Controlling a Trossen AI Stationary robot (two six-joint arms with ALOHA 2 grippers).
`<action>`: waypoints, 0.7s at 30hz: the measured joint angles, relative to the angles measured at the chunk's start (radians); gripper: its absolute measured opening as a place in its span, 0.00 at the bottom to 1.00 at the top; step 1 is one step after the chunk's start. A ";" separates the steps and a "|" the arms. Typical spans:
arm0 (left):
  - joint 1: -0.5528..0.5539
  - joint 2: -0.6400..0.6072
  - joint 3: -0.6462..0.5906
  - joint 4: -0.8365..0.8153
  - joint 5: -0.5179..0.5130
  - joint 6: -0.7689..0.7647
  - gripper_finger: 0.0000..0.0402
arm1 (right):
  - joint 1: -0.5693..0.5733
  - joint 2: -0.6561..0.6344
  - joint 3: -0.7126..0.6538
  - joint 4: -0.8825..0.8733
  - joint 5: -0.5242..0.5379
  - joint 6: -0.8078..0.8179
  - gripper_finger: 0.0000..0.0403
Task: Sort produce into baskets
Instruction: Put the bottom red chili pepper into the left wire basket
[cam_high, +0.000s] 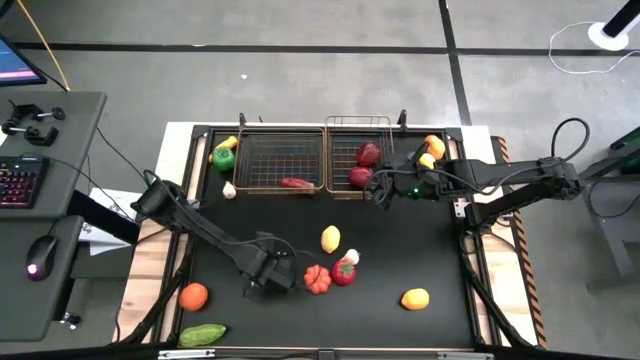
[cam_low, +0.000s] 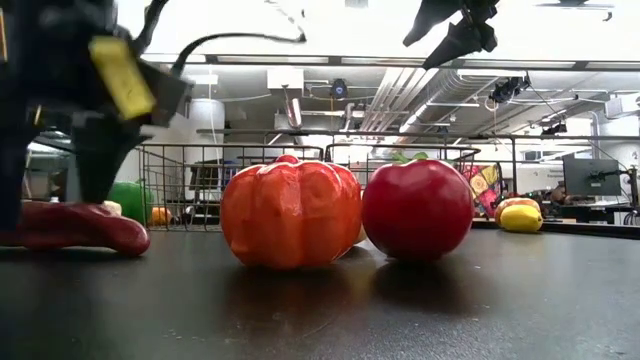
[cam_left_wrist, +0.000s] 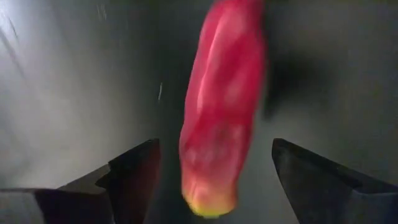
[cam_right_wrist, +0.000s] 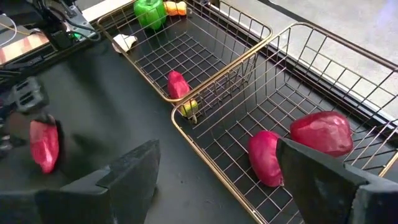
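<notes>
Between the spread fingers of the left gripper (cam_left_wrist: 213, 146) lies a long red pepper (cam_left_wrist: 224, 93). It rests on the black counter (cam_high: 440, 250), with a finger on each side and neither one touching it. From above, this open gripper sits low at the counter's front-left middle, and the pepper is hidden beneath it.

Two wire baskets stand side by side at the back. The left basket (cam_high: 250, 150) holds one thing, a second long red pepper (cam_high: 295, 183) against its front wall. The right basket (cam_high: 345, 135) holds two red pieces (cam_high: 369, 153), one behind the other.

The right gripper (cam_high: 378, 190) hangs over the front edge of the right basket. It is open and holds nothing.

Loose on the counter I count:
- Three lemons: one in the middle (cam_high: 330, 239), one at the front right (cam_high: 415, 298), and one to the right of the baskets (cam_high: 427, 160).
- Two oranges: one at the front left (cam_high: 193, 296) and one just behind that last lemon (cam_high: 433, 145).
- One ribbed tomato (cam_high: 317, 279), touching one red tomato (cam_high: 343, 272), just to the right of the left gripper.
- One garlic bulb (cam_high: 229, 189), one green pepper (cam_high: 224, 157) and a small yellow piece (cam_high: 228, 143), all to the left of the left basket.
- One white piece (cam_high: 351, 256), just behind the red tomato.
- One cucumber (cam_high: 203, 334), at the front-left corner.
</notes>
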 joint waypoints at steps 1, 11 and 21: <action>0.002 0.000 -0.018 0.009 0.007 0.000 0.75 | 0.000 0.000 0.000 0.000 0.000 0.005 0.78; 0.014 -0.002 -0.080 0.151 0.029 0.027 0.57 | 0.000 0.000 0.000 0.000 0.003 0.016 0.78; 0.119 -0.285 0.024 0.102 -0.025 0.042 0.20 | 0.000 0.000 0.000 0.001 0.003 0.015 0.78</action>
